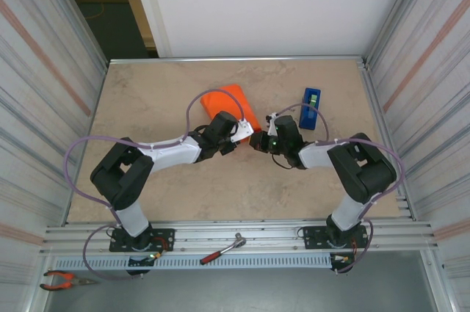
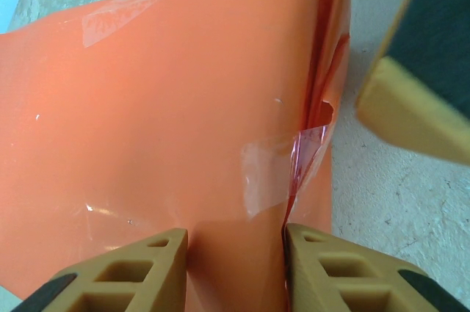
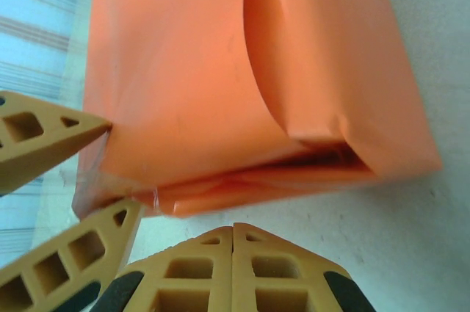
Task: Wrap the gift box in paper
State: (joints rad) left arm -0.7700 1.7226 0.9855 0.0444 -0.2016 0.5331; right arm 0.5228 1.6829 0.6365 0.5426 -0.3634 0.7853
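The orange paper [image 1: 226,106] lies folded into a flat parcel at mid-table; the gift box is hidden inside it. In the left wrist view the paper [image 2: 169,106] carries clear tape [image 2: 268,172] over a seam, and my left gripper [image 2: 235,242] is shut on the parcel's near end, a finger on each side. The right wrist view shows the parcel's open end [image 3: 294,165] with loose folded flaps, and the left gripper's fingers [image 3: 44,136] pinching its left corner. My right gripper [image 3: 233,230] is shut with nothing in it, just short of that open end.
A blue tape dispenser [image 1: 310,109] stands to the right of the parcel, behind the right arm. A red-handled tool [image 1: 222,251] and pliers [image 1: 62,279] lie on the rail at the near edge. Corrugated walls close both sides.
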